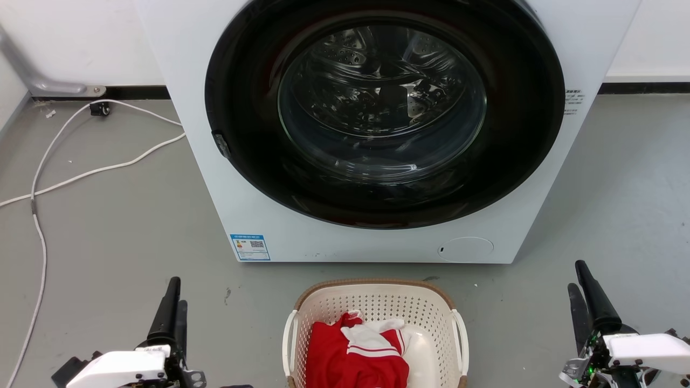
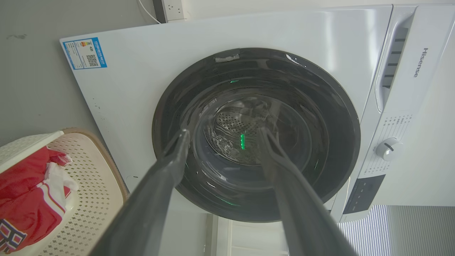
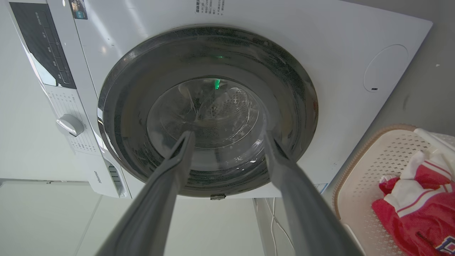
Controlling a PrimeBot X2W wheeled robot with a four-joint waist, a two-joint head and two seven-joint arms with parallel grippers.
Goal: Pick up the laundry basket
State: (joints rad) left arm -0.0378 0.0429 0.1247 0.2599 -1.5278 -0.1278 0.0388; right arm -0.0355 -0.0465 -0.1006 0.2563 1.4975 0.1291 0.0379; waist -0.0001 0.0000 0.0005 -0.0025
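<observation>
The laundry basket (image 1: 377, 303) stands on the grey floor at the bottom centre, just in front of the washing machine. It is cream, perforated, with a brown rim and white side handles (image 1: 289, 339). A red and white garment (image 1: 356, 355) lies inside it. My left gripper (image 1: 178, 292) is low to the basket's left, open and empty, well apart from it. Off to the right, my right gripper (image 1: 575, 275) is also open and empty. The left wrist view has the basket (image 2: 89, 167) left of my left gripper (image 2: 224, 132). The right wrist view has the basket (image 3: 369, 167) right of my right gripper (image 3: 229, 134).
A white front-loading washing machine (image 1: 215, 161) with a shut dark round door (image 1: 383, 108) rises close behind the basket. A white cable (image 1: 38, 215) trails over the floor at the left. A black skirting strip runs along the back wall.
</observation>
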